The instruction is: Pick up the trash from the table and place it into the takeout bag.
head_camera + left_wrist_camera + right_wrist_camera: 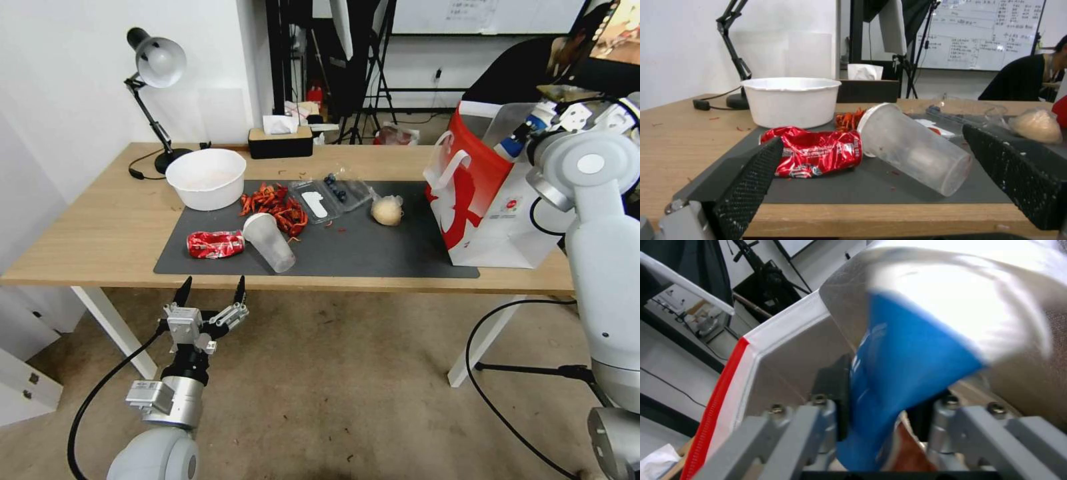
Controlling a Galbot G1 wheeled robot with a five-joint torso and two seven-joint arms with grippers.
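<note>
My right gripper [541, 130] is opening to let go of the blue-white paper cup [519, 143] over the open top of the takeout bag [490, 207], which stands at the right end of the table [100, 233]. The right wrist view shows the fingers [835, 396] letting go of the cup [911, 366] just inside the bag's rim [773, 336]. On the dark mat [387, 253] lie a crushed red can [215, 243], a clear plastic cup [270, 241] on its side and a pale ball [387, 211]. My left gripper [210, 293] hangs open just off the table's front edge, facing the can [818, 153] and the cup [911, 150].
A white bowl [205, 177] stands at the mat's back left, beside a pile of red scraps [277, 205] and a clear clamshell box [330, 195]. A desk lamp [157, 67] and a tissue box [280, 141] stand along the far edge.
</note>
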